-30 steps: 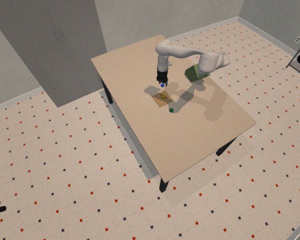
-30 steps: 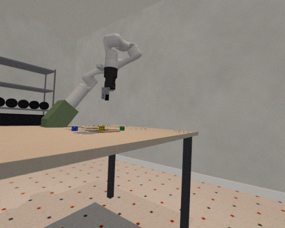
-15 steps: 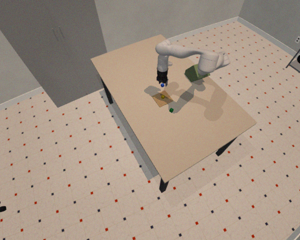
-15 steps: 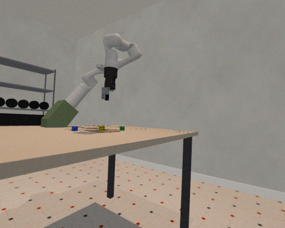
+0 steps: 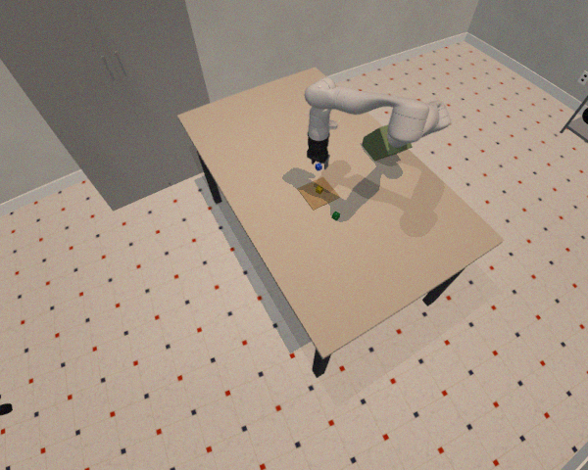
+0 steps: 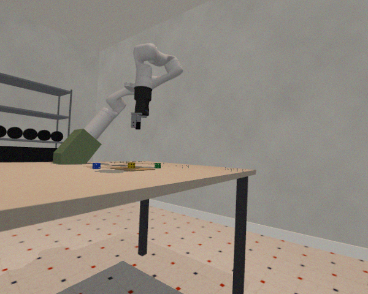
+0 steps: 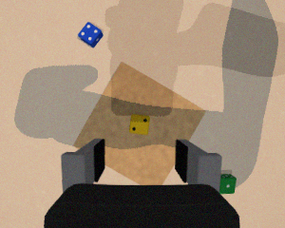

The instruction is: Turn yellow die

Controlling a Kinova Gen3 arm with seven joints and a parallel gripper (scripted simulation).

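While the white seven-joint arm held its black two-finger pincer (image 6: pixel 135 124) high above the pale wooden bench (image 6: pixel 184 182), the fingers stood spread to their full width with nothing between them. The small yellow die with dark pips (image 7: pixel 141 124) sat on the thin tan square mat (image 7: pixel 139 161), near the mat's middle, well inside its edges. In the wrist view the die appeared ahead of the gap between the fingers and roughly centred on it, far below; its top face seemed to show two pips, though the picture was too coarse to be sure.

The step in hand looked like the retreat. If another grasp were needed, the pincer should come straight down with its fingers squared to two opposite faces of the die, since the die sat slightly turned against them. It should stop short of pressing the mat, which could wrinkle or slide. The top face deserved a check first, in case no turning was needed.

The small blue die (image 7: pixel 91 34) lay off the mat on the bench, and the small green die (image 7: pixel 228 184) lay just beyond the mat's opposite corner; both were well apart from the yellow one.
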